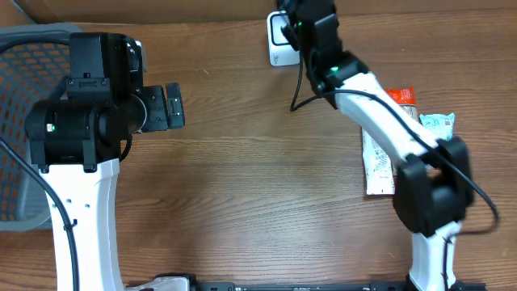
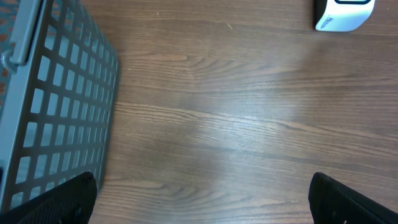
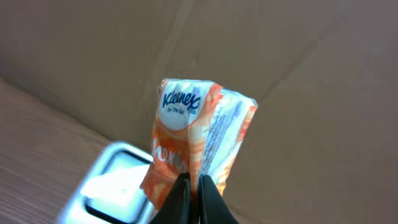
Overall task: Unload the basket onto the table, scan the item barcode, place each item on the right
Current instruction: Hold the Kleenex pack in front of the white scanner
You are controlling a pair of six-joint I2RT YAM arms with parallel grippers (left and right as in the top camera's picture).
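Observation:
An orange-and-white Kleenex tissue pack (image 3: 198,130) is pinched at its lower edge by my right gripper (image 3: 193,182), which is shut on it. The pack hangs upright just above the white barcode scanner (image 3: 106,186), close to the cardboard wall behind. From overhead, the scanner (image 1: 277,42) sits at the table's back edge, partly covered by the right gripper (image 1: 300,18); the pack is hidden there. My left gripper (image 1: 173,106) hovers over the left of the table, open and holding nothing. In the left wrist view its gripper (image 2: 202,191) spans bare wood, the scanner (image 2: 343,15) far off.
A grey mesh basket (image 1: 24,81) stands at the far left, its wall (image 2: 56,106) beside my left fingers. Under the right arm lie a long white packet (image 1: 376,166), an orange packet (image 1: 401,95) and a white-and-teal packet (image 1: 437,123).

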